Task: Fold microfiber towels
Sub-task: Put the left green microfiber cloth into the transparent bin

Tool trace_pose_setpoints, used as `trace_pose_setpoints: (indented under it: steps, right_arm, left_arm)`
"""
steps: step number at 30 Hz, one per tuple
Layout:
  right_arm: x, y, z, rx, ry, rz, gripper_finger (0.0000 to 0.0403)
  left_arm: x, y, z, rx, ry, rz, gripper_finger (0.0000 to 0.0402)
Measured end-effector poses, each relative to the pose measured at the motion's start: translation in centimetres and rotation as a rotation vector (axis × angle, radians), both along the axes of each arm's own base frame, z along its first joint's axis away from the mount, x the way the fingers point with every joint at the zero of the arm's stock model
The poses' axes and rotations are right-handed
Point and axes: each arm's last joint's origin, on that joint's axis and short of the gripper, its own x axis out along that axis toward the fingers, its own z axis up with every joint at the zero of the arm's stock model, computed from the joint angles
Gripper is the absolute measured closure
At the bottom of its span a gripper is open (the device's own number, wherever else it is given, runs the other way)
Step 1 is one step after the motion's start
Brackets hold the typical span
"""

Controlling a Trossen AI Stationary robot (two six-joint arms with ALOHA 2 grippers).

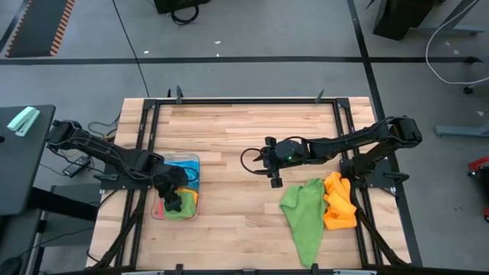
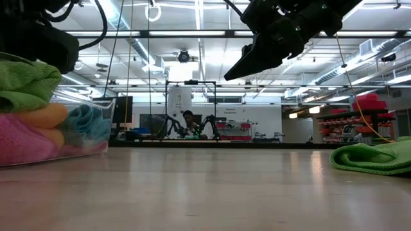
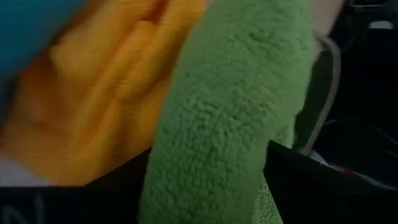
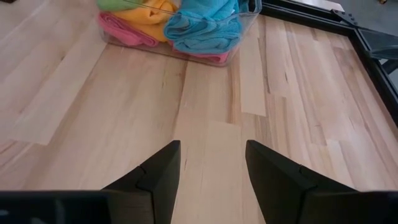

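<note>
A clear tray (image 1: pixel 194 162) at the table's left holds folded microfiber towels: pink (image 4: pixel 127 28), orange (image 3: pixel 99 93), sky blue (image 4: pixel 205 22), and a green one (image 3: pixel 230 106) on top at the near end. My left gripper (image 1: pixel 173 200) points down into the tray, open, with a finger on each side of that green towel. A loose green towel (image 1: pixel 304 218) and an orange one (image 1: pixel 338 200) lie crumpled at the near right. My right gripper (image 4: pixel 211 155) hangs open over the bare middle of the table, holding nothing. My left gripper has its two spread fingers (image 3: pixel 311 186) on either side of the folded green towel's rounded fold (image 3: pixel 211 174), coming from above at a slant. The towel lies on the other cloths in the tray. I cannot tell whether the fingers touch it.
Black frame rails (image 1: pixel 244 101) run along the table's edges. Bare wood lies between the tray and the loose towels. A black stand (image 1: pixel 23 153) with a pale green object is off the table's left side.
</note>
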Motion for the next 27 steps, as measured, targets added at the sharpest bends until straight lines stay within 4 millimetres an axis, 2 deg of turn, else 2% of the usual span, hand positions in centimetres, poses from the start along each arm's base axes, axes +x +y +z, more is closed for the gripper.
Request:
trace_pose_setpoints:
  steps: [6, 14, 27]
  right_arm:
    - [0.0, 0.0, 0.0, 0.004, 0.0, -0.003, 0.0213]
    - [0.0, 0.0, 0.0, 0.004, -0.002, -0.002, 0.0213]
    - [0.0, 0.0, 0.0, 0.004, -0.006, -0.002, 0.0213]
  left_arm:
    - [-0.1, 0.2, -0.2, 0.073, -0.002, 0.027, 0.0158]
    - [-0.1, 0.3, 0.8, 0.085, 0.011, 0.009, 0.0134]
    - [-0.4, 0.4, 0.8, 0.14, 0.016, -0.035, 0.0142]
